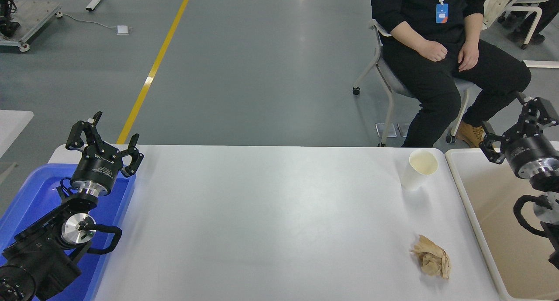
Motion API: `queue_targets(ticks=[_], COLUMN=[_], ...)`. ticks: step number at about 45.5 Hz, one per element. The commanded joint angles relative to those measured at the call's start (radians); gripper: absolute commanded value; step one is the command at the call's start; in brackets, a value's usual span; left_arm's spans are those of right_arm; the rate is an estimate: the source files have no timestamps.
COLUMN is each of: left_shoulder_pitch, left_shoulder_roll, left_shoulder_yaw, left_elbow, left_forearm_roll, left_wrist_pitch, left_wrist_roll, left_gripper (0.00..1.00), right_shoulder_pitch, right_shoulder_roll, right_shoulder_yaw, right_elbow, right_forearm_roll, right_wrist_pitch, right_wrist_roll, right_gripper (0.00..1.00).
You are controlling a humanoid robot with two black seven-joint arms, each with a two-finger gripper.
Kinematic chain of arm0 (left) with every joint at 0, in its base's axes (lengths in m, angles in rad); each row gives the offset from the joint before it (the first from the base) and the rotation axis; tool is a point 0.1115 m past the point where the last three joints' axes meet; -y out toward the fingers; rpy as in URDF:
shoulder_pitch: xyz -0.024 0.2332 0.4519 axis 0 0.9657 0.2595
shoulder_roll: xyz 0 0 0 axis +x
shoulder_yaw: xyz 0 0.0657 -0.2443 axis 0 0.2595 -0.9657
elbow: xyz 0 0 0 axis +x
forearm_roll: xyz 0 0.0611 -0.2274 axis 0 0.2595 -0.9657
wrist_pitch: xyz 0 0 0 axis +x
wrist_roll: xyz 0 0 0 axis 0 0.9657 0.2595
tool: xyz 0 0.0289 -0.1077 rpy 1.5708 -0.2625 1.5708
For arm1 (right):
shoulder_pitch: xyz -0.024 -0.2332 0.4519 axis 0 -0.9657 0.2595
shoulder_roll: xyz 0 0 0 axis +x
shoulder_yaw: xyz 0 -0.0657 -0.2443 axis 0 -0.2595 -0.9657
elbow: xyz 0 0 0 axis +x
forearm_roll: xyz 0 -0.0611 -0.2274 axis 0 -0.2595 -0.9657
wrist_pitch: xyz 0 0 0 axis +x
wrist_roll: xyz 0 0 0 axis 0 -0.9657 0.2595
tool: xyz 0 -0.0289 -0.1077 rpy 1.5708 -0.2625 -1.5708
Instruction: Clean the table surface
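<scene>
My right end effector (519, 128) hung open over beige bin (489, 231), empty. Crumpled paper (431, 262) lay on counter (262, 213) ahead to my right, cup (419, 169) beyond it; right arm nearer. Left end effector (107, 137) parked open over blue tray (30, 192).

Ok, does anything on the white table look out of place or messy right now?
Two things stand out on the table surface: a crumpled brown paper wad lying near the right front, and a white paper cup standing upright near the far right corner. Nothing looks spilled. Neither pincer is touching them.
</scene>
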Motion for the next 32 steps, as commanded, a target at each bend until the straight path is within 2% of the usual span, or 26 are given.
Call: queue_targets(ticks=[1,32], left_shoulder_pitch=[0.0,0.0], left_shoulder_roll=[-0.001,-0.001], left_shoulder_yaw=[0.0,0.0], left_elbow=[0.0,0.0], left_forearm_roll=[0.0,0.0], left_wrist_pitch=[0.0,0.0], left_wrist_roll=[0.0,0.0], left_gripper=[1.0,1.0], right_shoulder_pitch=[0.002,0.036], right_shoulder_roll=[0.001,0.001], right_shoulder_yaw=[-0.001,0.022], right_elbow=[0.0,-0.068], right_forearm_roll=[0.0,0.038], right_wrist_pitch=[-0.001,-0.004], right_wrist_roll=[0.0,0.0], right_gripper=[0.99,0.99])
